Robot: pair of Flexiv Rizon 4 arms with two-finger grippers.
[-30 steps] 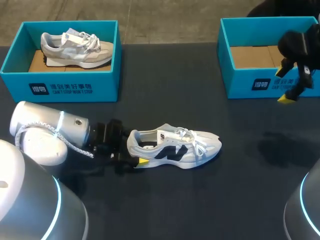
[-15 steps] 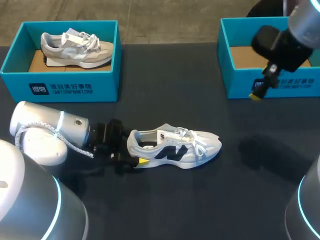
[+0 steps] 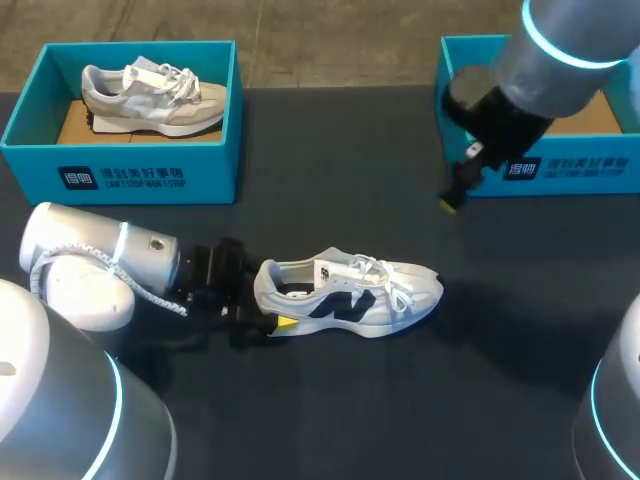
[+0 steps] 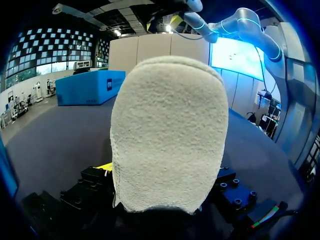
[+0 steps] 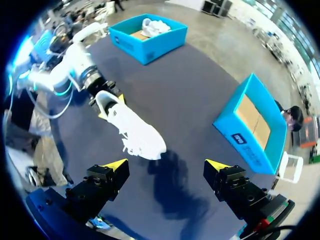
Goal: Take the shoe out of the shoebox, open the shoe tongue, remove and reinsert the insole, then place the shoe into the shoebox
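Dark and matte, the surface carries two blue boxes at its far side and one shoe near the middle. At the far left stands the left shoebox. A grey shoe lies inside it on the cardboard bottom, with its toe pointing right.

Nearer to the front, the left arm comes in low from the left side. The left jaws are closed on the heel of the white shoe. From above, one yellow fingertip shows against the near side of the heel. In the left wrist view the pale heel of the white shoe fills the space between the fingers.

The white shoe stands on its sole on the surface, outside both boxes. Its toe points right, white laces are on top, and there is a dark mark on its side.

To the right of it, the right arm reaches in from the far right corner. The right jaws hang above the surface, well apart from the white shoe, just in front of the near left corner of the right shoebox. In the right wrist view the two yellow fingertips stand wide apart and hold nothing, and the white shoe lies ahead of them. Cardboard shows on the bottom of the right shoebox beside the arm.
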